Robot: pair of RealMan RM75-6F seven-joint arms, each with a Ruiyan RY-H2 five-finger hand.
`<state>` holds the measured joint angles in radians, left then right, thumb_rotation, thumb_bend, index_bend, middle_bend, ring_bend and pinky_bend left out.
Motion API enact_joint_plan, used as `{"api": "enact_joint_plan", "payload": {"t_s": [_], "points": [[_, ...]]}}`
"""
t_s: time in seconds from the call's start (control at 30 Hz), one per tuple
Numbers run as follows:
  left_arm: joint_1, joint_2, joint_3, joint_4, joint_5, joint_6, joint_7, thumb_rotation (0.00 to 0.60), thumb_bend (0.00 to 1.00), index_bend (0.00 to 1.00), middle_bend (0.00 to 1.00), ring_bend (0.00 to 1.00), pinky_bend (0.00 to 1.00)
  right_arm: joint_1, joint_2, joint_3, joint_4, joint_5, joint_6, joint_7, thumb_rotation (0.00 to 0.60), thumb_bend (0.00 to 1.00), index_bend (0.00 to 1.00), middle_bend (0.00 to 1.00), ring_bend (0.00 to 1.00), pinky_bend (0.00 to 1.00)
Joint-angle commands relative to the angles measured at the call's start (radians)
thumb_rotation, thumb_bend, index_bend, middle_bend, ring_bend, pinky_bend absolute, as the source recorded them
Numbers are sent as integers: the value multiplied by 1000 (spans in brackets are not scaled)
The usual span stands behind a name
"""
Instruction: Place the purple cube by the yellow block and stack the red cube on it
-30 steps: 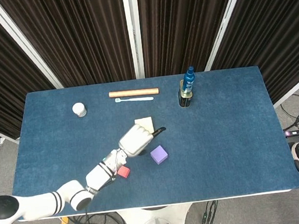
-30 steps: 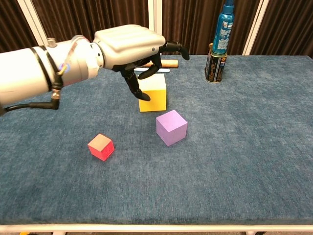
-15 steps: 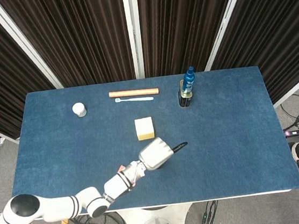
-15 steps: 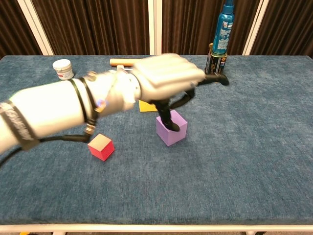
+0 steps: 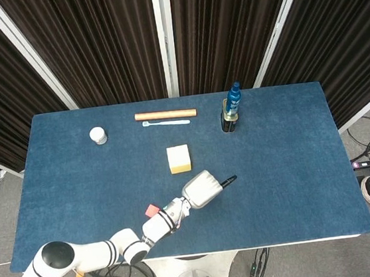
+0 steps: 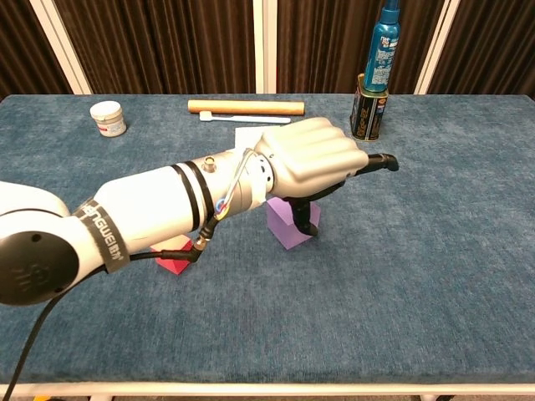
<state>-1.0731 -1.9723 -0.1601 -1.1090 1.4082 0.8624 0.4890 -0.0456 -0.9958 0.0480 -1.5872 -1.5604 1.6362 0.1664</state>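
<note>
My left hand (image 6: 311, 163) hangs low over the purple cube (image 6: 287, 230), which stands on the table. Dark fingers (image 6: 299, 215) reach down across the cube's near faces, and one finger points out to the right. The palm hides whether they grip it. From the head view the left hand (image 5: 201, 189) covers the cube fully. The red cube (image 5: 152, 210) lies to its left, by my forearm, and is partly hidden in the chest view. The yellow block (image 5: 179, 159) sits just beyond the hand. My right hand is out of both views.
A blue bottle (image 5: 234, 97) and a dark can (image 6: 365, 109) stand at the back right. A wooden rolling pin (image 6: 246, 107), a toothbrush (image 5: 166, 122) and a small white jar (image 6: 108, 118) lie along the back. The table's near edge (image 6: 267, 388) runs close below.
My left hand swung from above the yellow block toward me and to the right, then dropped down over the purple cube. Neither cube has shifted.
</note>
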Motion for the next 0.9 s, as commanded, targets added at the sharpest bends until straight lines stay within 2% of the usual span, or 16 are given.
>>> {"api": "enact_joint_plan", "payload": {"t_s": [0.03,0.53,0.63,0.9], "points": [[2,-7,6,22,8,16,26,600,0,143,883,938,981,-1,-1,0,2,0,1,1,600,243,0,66,0,64],[28,22,40,65,54,60,55,600,0,142,883,937,980,-5,0,-1,-10,-13,11,-13,600,242,0,66,0,64],[33,17,34,75,54,71,47,600,0,143,882,935,980,-7,0,-1,-12,-15,15,-15,600,242,0,66,0,64],[61,68,27,-1,74,132,26,600,0,143,881,934,980,-4,-2,-2,-16,-21,10,-22,600,242,0,66,0,64]]}}
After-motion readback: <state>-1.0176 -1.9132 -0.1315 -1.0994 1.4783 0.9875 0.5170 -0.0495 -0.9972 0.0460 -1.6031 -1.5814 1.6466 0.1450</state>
